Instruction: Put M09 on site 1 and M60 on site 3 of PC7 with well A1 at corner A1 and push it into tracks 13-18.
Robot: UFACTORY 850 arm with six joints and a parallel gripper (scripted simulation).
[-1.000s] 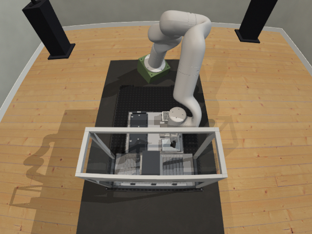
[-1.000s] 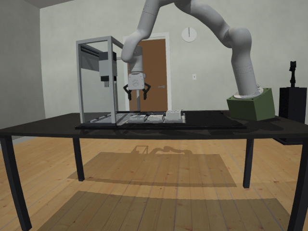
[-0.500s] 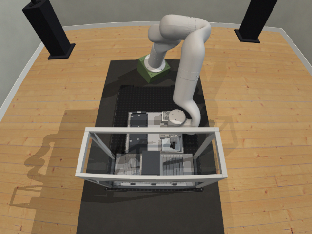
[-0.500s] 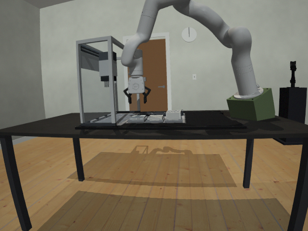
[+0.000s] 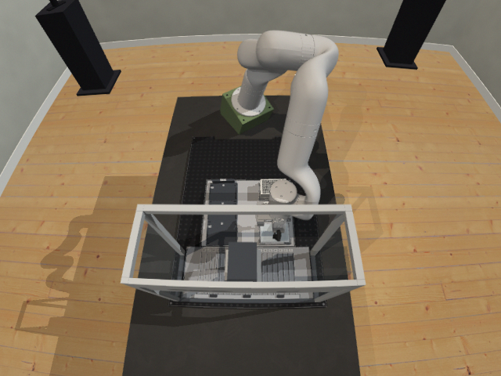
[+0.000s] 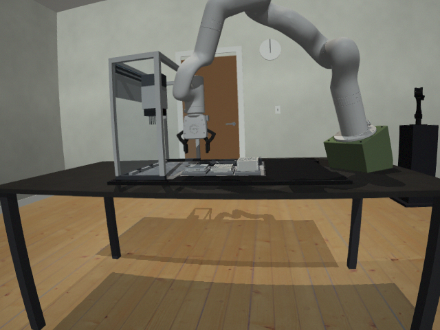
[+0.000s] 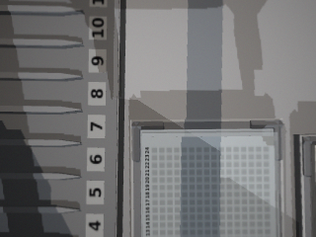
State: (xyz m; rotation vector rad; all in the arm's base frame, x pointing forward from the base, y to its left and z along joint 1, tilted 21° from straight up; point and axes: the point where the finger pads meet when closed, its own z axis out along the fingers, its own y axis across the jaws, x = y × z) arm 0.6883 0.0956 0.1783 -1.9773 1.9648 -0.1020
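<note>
My gripper (image 6: pixel 194 144) is open and empty, hanging well above the nests by the instrument frame; it also shows in the overhead view (image 5: pixel 277 234). Straight below it, the 384-well plate M60 (image 7: pixel 209 183) lies flat in nest S3, inside its corner locators; it also shows in the side view (image 6: pixel 195 168). M06 (image 6: pixel 222 167) lies in the middle nest. The deep-well block M09 (image 6: pixel 248 163) stands in S1, nearest the arm's base, and shows beside my wrist (image 5: pixel 268 188). The dark carrier PC7 (image 5: pixel 220 210) lies on the apron with its sites bare.
The loading rails with numbered tracks (image 7: pixel 96 123) run beside nest S3. The instrument's white frame (image 5: pixel 243 247) spans the rails, and its dark pipetting head (image 6: pixel 154 93) hangs inside. The edge of the neighbouring nest (image 7: pixel 306 183) shows at the right of the wrist view.
</note>
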